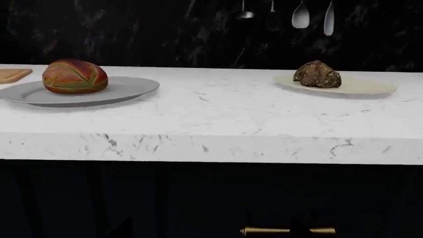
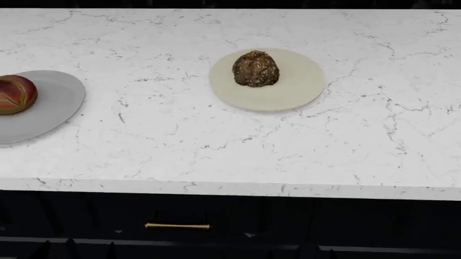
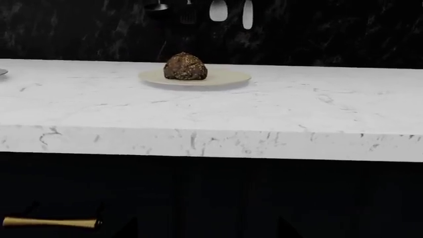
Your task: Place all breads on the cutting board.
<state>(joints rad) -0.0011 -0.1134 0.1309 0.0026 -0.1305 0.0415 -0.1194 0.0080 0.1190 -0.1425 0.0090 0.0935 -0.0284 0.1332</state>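
Desk (image 2: 216, 162) edge is nearest; seeded roll (image 2: 255, 68) on cream plate (image 2: 303, 89), striped roll (image 1: 75, 76) on grey plate (image 1: 126, 89), cutting board (image 1: 13, 75) barely in view, both hands unseen, state unknown, so you risk a blind reach knocking rolls.

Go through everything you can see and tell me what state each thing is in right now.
Striped roll: resting on the grey plate, not on the board.
Seeded roll: sitting on the cream plate.
Cutting board: only a corner shows, bare.
Drawer: closed.
Grippers: not in view.
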